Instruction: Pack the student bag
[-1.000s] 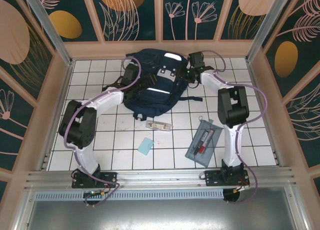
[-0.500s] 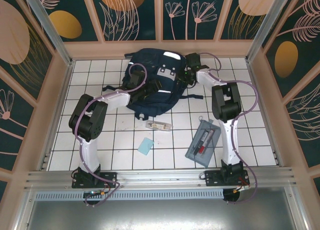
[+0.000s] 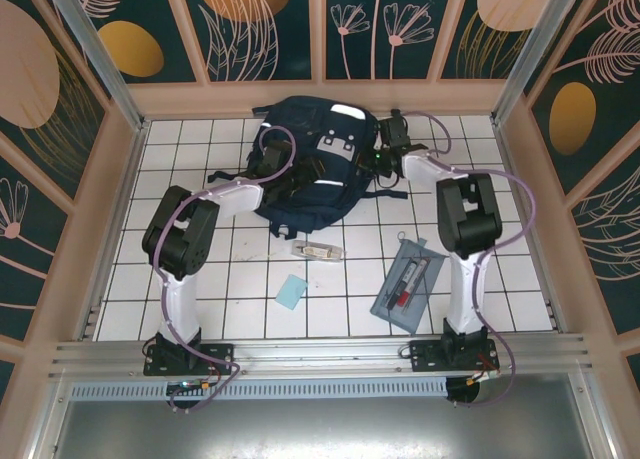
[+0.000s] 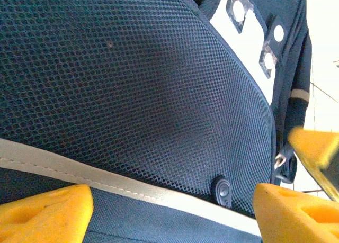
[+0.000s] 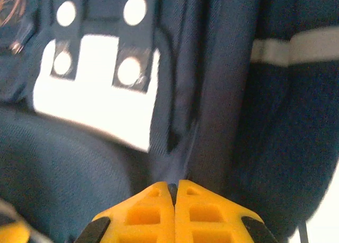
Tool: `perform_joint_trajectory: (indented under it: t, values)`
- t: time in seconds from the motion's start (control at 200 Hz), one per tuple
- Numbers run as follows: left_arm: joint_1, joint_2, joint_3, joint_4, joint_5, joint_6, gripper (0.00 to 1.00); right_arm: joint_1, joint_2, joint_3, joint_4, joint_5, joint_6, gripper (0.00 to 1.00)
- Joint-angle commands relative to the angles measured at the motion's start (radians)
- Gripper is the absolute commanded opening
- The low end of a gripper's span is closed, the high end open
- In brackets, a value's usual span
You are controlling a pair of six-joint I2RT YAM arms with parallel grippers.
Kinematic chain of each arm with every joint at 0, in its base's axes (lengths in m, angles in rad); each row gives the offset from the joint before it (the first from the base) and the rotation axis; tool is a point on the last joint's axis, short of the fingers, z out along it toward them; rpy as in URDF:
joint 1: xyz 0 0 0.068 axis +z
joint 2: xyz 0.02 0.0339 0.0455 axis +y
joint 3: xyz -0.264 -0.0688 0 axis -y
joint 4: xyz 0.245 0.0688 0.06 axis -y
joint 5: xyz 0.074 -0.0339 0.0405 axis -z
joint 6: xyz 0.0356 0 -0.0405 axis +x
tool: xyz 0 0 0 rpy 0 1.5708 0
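The student bag (image 3: 305, 174), navy with white reflective stripes, lies at the back middle of the tiled table. My left gripper (image 3: 272, 161) rests on its left side. In the left wrist view it (image 4: 169, 216) stands open, its yellow fingertips (image 4: 45, 216) wide apart over the bag's dark mesh panel (image 4: 132, 84) and a pale stripe (image 4: 132, 187). My right gripper (image 3: 384, 151) is at the bag's right edge. In the right wrist view it (image 5: 174, 189) is shut, with nothing pinched at the tips.
A grey see-through pencil case (image 3: 408, 279) with pens lies at the front right. A small white item (image 3: 317, 250) and a light blue card (image 3: 292, 292) lie in front of the bag. Wooden walls (image 3: 330, 97) close in the table.
The right gripper's jaws have closed at the bag's right edge. The left arm swung inward and its gripper settled on the bag's left side, still open.
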Motion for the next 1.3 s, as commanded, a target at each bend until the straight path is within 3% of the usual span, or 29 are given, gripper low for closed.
perform_joint_trajectory:
  t: [0.0, 0.315, 0.51, 0.651, 0.791, 0.976, 1.096, 1.296]
  values:
    - [0.006, 0.087, 0.037, -0.001, -0.051, -0.048, 0.80, 0.028, -0.130, -0.127, 0.056, -0.052, -0.074, 0.00]
    - [0.006, 0.131, 0.090, 0.032, -0.027, -0.101, 0.80, 0.143, -0.257, -0.323, 0.129, -0.066, -0.166, 0.00]
    - [0.006, 0.109, 0.085, -0.001, -0.040, -0.063, 0.80, 0.122, -0.272, -0.263, 0.031, -0.038, -0.204, 0.00]
    - [0.008, 0.095, 0.083, -0.014, -0.040, -0.049, 0.80, 0.085, -0.292, -0.223, -0.026, -0.061, -0.214, 0.41]
    - [0.008, 0.097, 0.096, -0.029, -0.042, -0.031, 0.81, 0.062, -0.288, -0.178, -0.070, -0.026, -0.226, 0.51]
    - [0.008, 0.111, 0.117, -0.056, -0.044, -0.018, 0.81, 0.059, -0.183, -0.058, -0.150, 0.063, -0.238, 0.48]
    - [0.008, 0.103, 0.107, -0.058, -0.044, -0.017, 0.80, 0.064, -0.106, 0.022, -0.245, 0.072, -0.140, 0.36]
    - [0.008, 0.100, 0.100, -0.047, -0.039, -0.018, 0.81, 0.080, -0.100, -0.033, -0.190, 0.052, 0.050, 0.23]
